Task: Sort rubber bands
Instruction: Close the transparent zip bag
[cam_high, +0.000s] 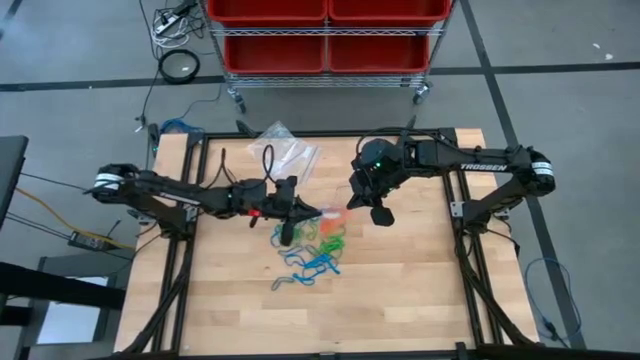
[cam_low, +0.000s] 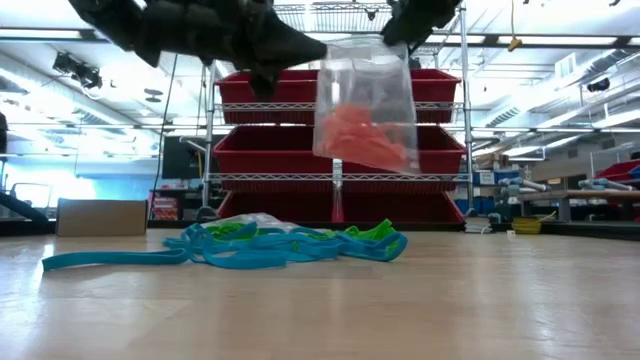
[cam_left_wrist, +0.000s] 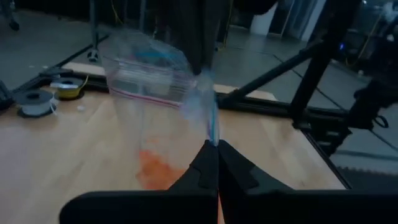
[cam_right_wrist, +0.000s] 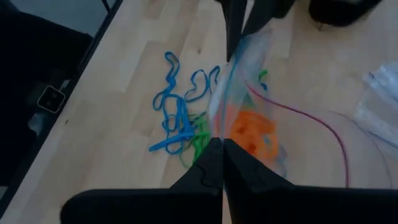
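A clear zip bag (cam_low: 365, 95) with orange rubber bands (cam_low: 362, 135) in its bottom hangs above the table's middle. My left gripper (cam_left_wrist: 216, 148) comes from the table's left and my right gripper (cam_right_wrist: 222, 144) from the right; both are shut on the bag's top. On the wood below the bag, blue and green rubber bands (cam_high: 312, 250) lie in a loose heap, which shows in the low view too (cam_low: 270, 245). My left gripper pinches the bag's top edge at one side (cam_left_wrist: 211, 127) between its two shut fingers, coming nearly level from the table's left. The bag hangs below, clear of the table. My right gripper pinches the opposite side of the bag's top edge (cam_right_wrist: 229, 115) between its two shut fingers, slanting down from the table's right. The bag hangs upright between the two grippers, with the orange bands (cam_right_wrist: 252, 134) in its bottom.
More clear plastic bags (cam_high: 285, 150) lie near the table's far edge, left of centre. A tape roll (cam_left_wrist: 34, 99) sits by the far edge. Red bins on a wire rack (cam_high: 325, 40) stand behind the table. Bare wood stretches along the near side (cam_high: 380, 310).
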